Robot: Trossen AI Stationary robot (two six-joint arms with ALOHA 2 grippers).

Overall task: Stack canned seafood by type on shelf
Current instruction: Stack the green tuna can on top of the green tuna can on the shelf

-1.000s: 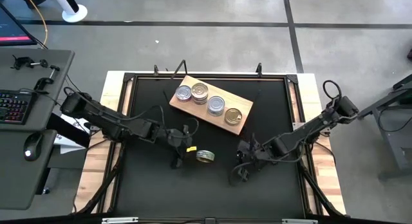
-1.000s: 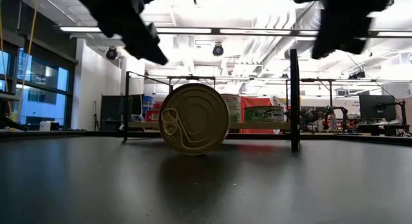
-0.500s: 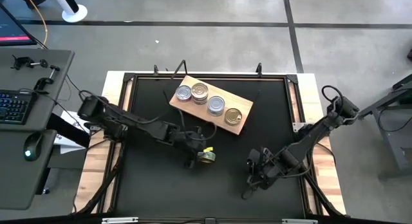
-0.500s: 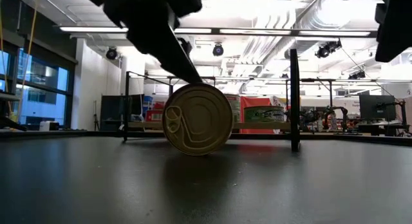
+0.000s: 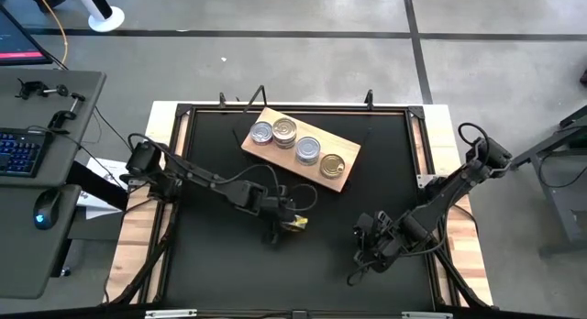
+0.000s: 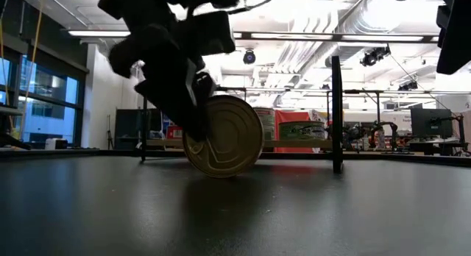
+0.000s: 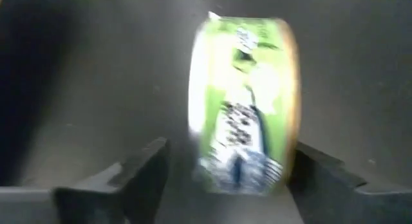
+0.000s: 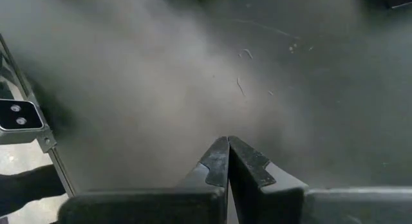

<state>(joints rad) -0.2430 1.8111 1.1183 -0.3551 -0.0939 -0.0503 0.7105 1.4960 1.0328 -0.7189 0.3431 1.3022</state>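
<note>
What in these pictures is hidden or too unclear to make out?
- High view: the loose tin is mostly covered by the left gripper, so their contact is hidden.
- Left wrist view: the tin's green label is blurred; its text is unreadable.
- Low view: the left gripper hides part of the tin's gold lid.
- High view: the tins on the wooden shelf are too small to tell types.
- Right wrist view: mostly bare tabletop beyond the right gripper.

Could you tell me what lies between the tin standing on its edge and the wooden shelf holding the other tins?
Only bare black tabletop: the high view shows nothing between the gold-lidded round tin on edge and the light wooden plank shelf.
</note>
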